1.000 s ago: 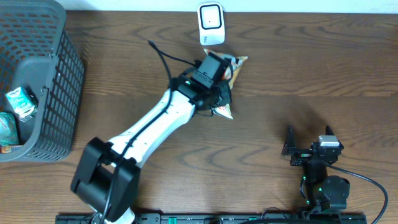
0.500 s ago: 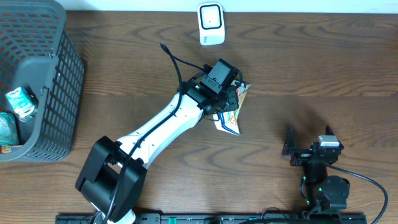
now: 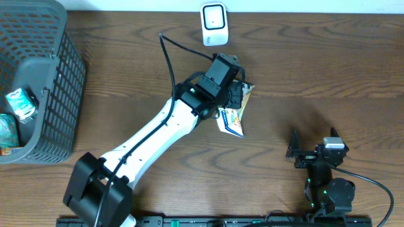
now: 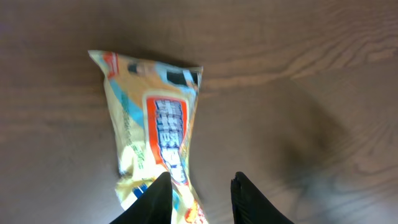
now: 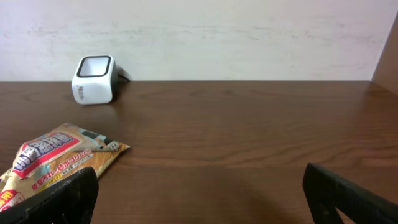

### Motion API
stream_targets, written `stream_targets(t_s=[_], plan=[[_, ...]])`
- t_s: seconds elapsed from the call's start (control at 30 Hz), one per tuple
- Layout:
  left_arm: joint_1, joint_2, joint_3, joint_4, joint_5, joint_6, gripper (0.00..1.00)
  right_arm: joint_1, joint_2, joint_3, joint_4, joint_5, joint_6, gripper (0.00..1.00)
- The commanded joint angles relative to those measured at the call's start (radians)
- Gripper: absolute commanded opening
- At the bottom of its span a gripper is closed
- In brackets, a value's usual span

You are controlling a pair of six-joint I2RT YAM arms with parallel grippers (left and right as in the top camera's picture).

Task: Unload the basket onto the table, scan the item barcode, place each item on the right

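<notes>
— Where's our packet (image 4: 155,124)?
— Flat on the tabletop (image 4: 323,74), long axis running ahead of our left fingers (image 4: 252,202), near end beneath them. They're slightly parted, pinching nothing.
— Right fingers (image 5: 351,193)?
— Spread wide, well apart from it.

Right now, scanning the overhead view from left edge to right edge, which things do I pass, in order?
basket → scanner → snack packet → right gripper
</notes>
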Motion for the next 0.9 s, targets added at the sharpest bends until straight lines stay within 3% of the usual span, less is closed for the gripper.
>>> stream_targets(t_s=[0.0, 0.13, 0.23, 0.37, 0.87], plan=[[0.006, -0.024, 0.018, 0.039, -0.056, 0.14, 0.31, -0.008, -0.005, -0.002, -0.004, -0.002, 0.004, 0.99], [0.006, -0.024, 0.018, 0.097, -0.072, 0.208, 0.28, -0.008, -0.005, -0.002, -0.004, -0.002, 0.004, 0.99], [0.006, -0.006, 0.018, 0.103, -0.146, 0.208, 0.13, -0.008, -0.005, -0.002, -0.004, -0.002, 0.004, 0.99], [0.006, 0.064, 0.018, 0.104, -0.229, 0.208, 0.13, -0.008, -0.005, -0.002, -0.004, -0.002, 0.004, 0.99], [-0.047, 0.378, 0.018, 0.079, -0.172, 0.209, 0.12, -0.008, -0.005, -0.002, -0.004, -0.002, 0.004, 0.99]])
